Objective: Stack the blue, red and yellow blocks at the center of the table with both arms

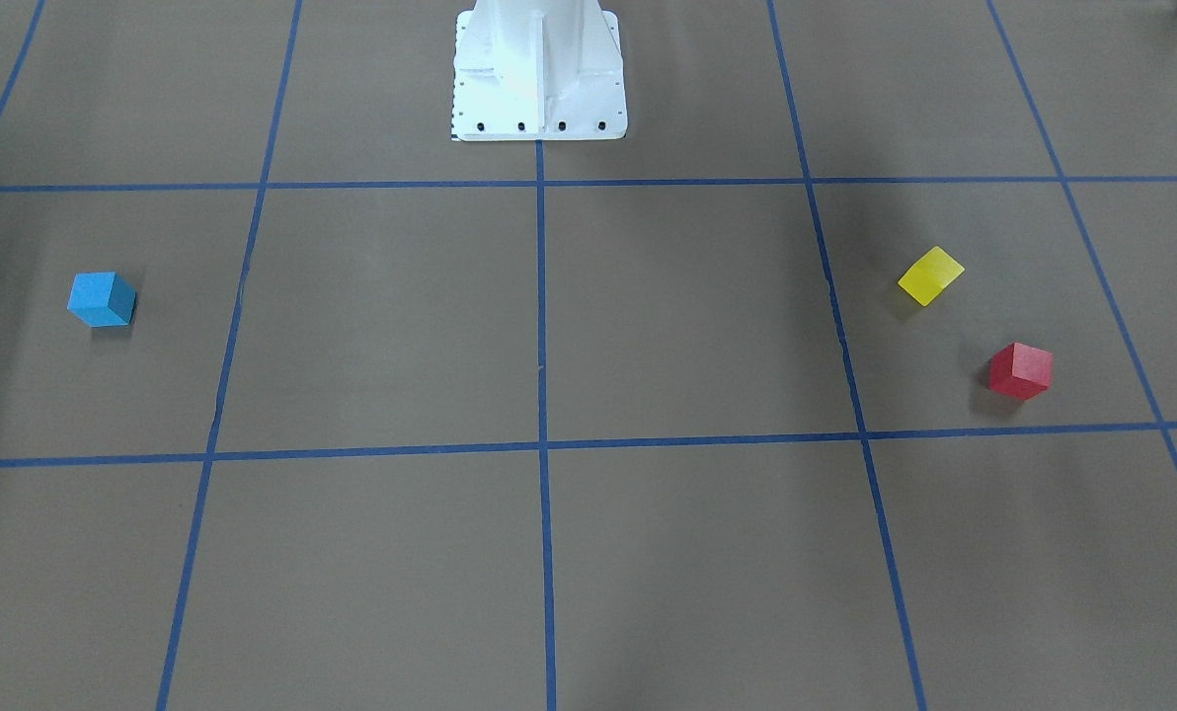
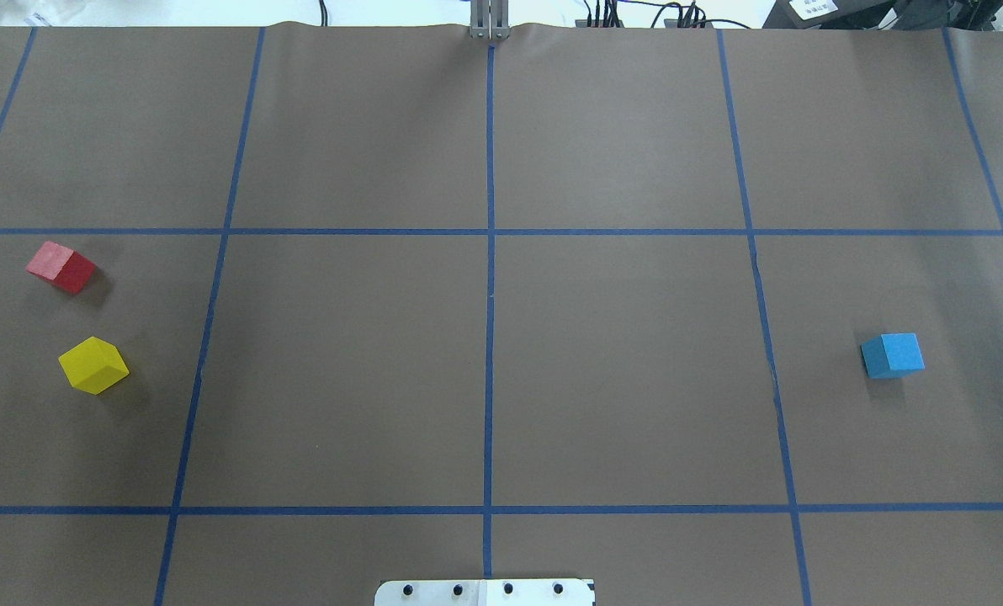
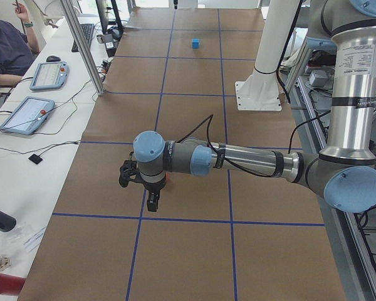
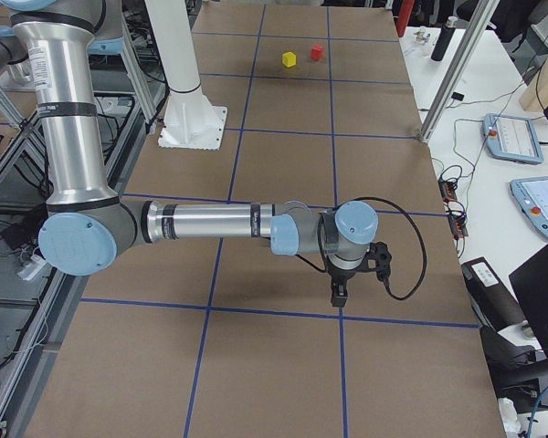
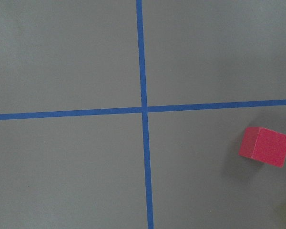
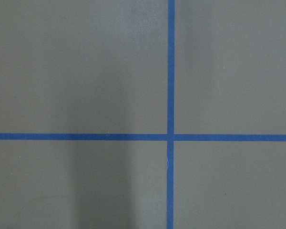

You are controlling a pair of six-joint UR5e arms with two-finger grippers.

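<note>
Red block (image 2: 61, 267) and yellow block (image 2: 93, 365) near desk's (image 2: 619, 379) robot-left edge, close together, not touching. Blue block (image 2: 892, 355) alone near opposite, right edge. All cubes, no long axis.

Left claw (image 3: 151, 204) hangs high over left end, red block just aside in its wrist view. Probably nearer arm for red and yellow.

Right claw (image 4: 338, 292) hangs over right end, likely nearer blue.

Opening of either claw: cannot tell. All three blocks on desk, so neither claw has one.

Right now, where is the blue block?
In the overhead view, the blue block sits alone on the robot's right, far from the red block and yellow block.
</note>
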